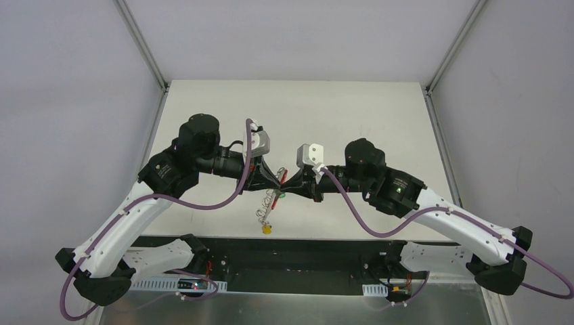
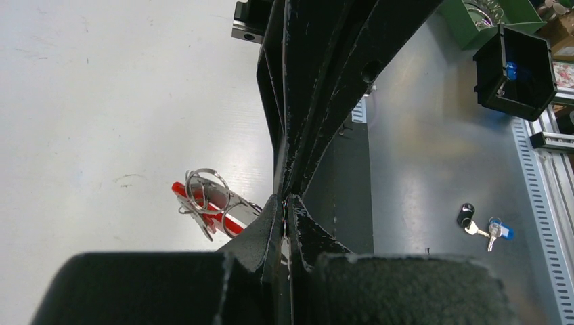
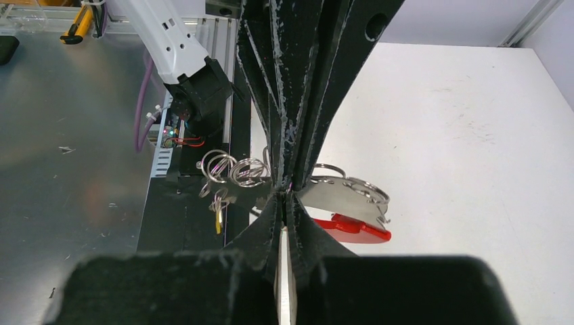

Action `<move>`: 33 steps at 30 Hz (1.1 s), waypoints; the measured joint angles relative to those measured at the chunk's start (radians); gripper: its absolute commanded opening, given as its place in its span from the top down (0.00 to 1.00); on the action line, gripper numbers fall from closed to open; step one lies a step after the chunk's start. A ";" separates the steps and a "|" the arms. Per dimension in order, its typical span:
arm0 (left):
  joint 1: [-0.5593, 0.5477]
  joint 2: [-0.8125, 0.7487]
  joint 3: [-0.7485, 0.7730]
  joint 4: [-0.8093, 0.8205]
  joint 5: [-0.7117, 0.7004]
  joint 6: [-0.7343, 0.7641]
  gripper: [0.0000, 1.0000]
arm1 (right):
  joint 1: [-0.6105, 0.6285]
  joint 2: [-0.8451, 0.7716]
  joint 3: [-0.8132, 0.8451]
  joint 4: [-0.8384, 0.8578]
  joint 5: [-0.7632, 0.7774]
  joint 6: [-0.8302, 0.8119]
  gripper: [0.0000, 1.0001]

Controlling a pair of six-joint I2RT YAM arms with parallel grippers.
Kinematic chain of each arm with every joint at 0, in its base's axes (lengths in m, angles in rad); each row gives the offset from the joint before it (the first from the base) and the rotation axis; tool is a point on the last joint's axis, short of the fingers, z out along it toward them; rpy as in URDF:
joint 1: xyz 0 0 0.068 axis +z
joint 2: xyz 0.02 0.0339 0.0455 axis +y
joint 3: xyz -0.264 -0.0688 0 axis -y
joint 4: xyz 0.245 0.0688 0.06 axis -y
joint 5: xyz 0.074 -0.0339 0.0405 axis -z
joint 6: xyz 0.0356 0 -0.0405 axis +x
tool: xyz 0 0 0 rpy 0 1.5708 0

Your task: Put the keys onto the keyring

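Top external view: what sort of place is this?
Probably a robot test cell: a white table walled by panels on aluminium posts, left arm and right arm bolted at its near edge, and parts bins in the left wrist view.

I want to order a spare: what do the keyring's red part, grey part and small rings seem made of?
On the keyring: red part: probably plastic, opaque, evenly coloured, with a soft sheen. grey part: seemingly metal, flat, thin, dully reflective, though painted plastic cannot be excluded. small rings: thin silver wire with bright glints, most likely metal.
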 measured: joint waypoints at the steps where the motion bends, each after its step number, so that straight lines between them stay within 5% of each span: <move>1: 0.000 -0.001 0.000 0.002 0.000 0.000 1.00 | 0.000 -0.002 0.000 0.000 0.000 0.000 1.00; 33: -0.006 -0.070 -0.032 0.104 0.015 -0.052 1.00 | 0.008 -0.101 -0.014 -0.017 0.026 0.001 1.00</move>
